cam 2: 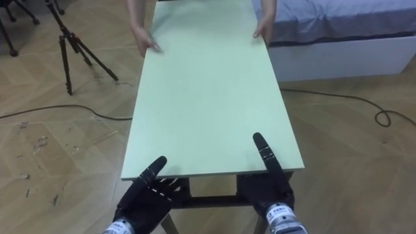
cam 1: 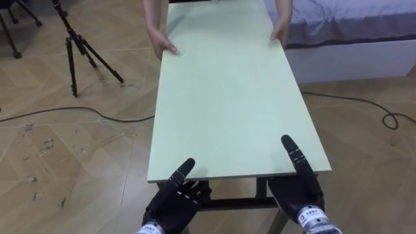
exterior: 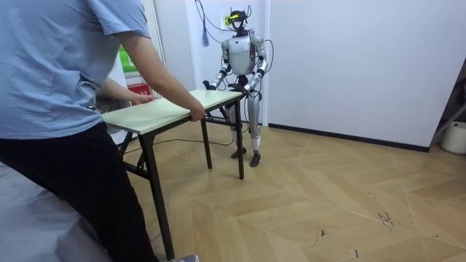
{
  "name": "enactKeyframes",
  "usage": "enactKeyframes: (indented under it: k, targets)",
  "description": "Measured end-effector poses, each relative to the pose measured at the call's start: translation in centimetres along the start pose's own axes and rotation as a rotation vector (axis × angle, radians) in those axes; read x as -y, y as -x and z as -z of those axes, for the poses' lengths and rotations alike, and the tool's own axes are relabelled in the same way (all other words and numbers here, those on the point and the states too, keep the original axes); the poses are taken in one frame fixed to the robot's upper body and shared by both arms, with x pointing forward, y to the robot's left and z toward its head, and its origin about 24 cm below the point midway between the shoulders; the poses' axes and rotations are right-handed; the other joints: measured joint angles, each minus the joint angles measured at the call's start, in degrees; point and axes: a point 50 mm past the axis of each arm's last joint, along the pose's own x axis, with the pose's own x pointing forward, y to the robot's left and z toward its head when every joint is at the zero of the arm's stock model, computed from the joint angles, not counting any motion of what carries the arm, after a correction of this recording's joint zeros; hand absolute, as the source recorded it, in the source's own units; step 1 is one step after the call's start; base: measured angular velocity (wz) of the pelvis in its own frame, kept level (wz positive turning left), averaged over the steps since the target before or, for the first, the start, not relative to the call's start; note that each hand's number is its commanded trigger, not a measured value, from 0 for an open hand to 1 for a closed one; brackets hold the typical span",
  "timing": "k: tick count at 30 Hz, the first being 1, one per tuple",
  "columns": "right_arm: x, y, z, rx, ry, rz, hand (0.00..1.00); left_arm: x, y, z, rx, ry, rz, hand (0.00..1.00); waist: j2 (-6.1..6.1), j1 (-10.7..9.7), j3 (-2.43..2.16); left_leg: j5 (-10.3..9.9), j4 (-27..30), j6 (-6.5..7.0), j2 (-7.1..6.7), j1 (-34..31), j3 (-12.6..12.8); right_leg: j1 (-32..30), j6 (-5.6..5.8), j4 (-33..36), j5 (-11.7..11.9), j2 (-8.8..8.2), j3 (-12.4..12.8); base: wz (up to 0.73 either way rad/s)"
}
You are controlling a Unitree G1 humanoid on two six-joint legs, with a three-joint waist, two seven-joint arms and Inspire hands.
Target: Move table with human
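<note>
At 10 o'clock, black tripod point(cam 1: 75, 45); at 1, grey bed point(cam 1: 351, 19). Pale green rectangular table point(cam 1: 227, 97): left hand point(cam 1: 174, 198), right hand point(cam 1: 300, 192) pinch near edge; person's hands point(cam 1: 162, 44) grip far end.

The table point(cam 1: 234, 97) is set down the middle of the frame. Its near edge, low in the frame, is clasped by the left hand point(cam 1: 175, 198) at lower left and met by the right hand point(cam 1: 300, 188) at lower right. The long sides, near the top, are held by a person's hands point(cam 1: 162, 44). A tripod point(cam 1: 78, 45) is placed at upper left, and a bed point(cam 1: 351, 32) at upper right, just beside the table.
</note>
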Motion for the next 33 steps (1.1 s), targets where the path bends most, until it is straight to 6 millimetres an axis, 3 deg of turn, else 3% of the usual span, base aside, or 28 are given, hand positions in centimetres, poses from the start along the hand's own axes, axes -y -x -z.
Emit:
enactKeyframes:
  k: [18,19,20,21,22,30,33]
  targets:
    - [0.0,-0.1,0.2,0.011,-0.026,-0.027,0.0,0.8,-0.6,-0.1,0.033,0.079,0.011,0.0,-0.18,-1.0,0.15,0.0,0.1,0.0,0.03,-0.4,0.0,-0.1,-0.05,0.0,0.0,0.02,0.0,0.0]
    - [0.0,-0.1,0.1,0.014,-0.026,-0.027,0.25,0.9,-0.6,-0.2,0.034,0.08,0.01,0.64,-0.2,-1.0,0.16,0.0,0.1,0.0,0.04,-0.4,0.0,-0.1,-0.06,0.0,0.0,0.02,0.0,0.0]
    - [0.0,-0.1,0.2,0.014,-0.026,-0.027,0.64,0.9,-0.7,-0.2,0.035,0.084,0.007,0.93,-0.22,-1.0,0.17,0.0,0.1,0.0,0.06,-0.4,0.0,-0.1,-0.1,0.0,0.1,0.04,0.1,0.0]
    - [0.0,-0.1,0.2,0.016,-0.026,-0.027,0.81,1.0,-0.7,-0.1,0.038,0.097,0.006,1.0,-0.24,-1.0,0.18,0.0,0.1,-0.01,0.08,-0.4,0.0,-0.2,-0.11,0.0,0.1,0.06,0.2,0.0]
    - [-0.1,-0.1,0.2,0.017,-0.027,-0.028,1.0,1.0,-0.7,-0.1,0.04,0.101,0.006,1.0,-0.25,-1.0,0.18,0.0,0.1,-0.01,0.09,-0.4,0.0,-0.2,-0.12,0.0,0.1,0.07,0.2,0.0]
    - [0.0,-0.2,0.5,0.031,-0.048,-0.005,1.0,1.1,-1.0,0.1,0.067,0.144,-0.016,1.0,-0.75,-0.8,0.24,0.0,0.1,-0.04,0.11,-0.2,0.1,-0.3,-0.16,0.1,0.1,0.08,0.5,0.0]
    - [0.7,-0.1,0.5,0.043,-0.052,0.054,1.0,1.2,-1.1,0.4,0.063,0.154,-0.011,1.0,-0.92,0.3,0.35,0.0,0.1,-0.04,0.11,-0.3,0.1,-0.5,-0.15,0.1,0.1,0.07,0.5,0.0]
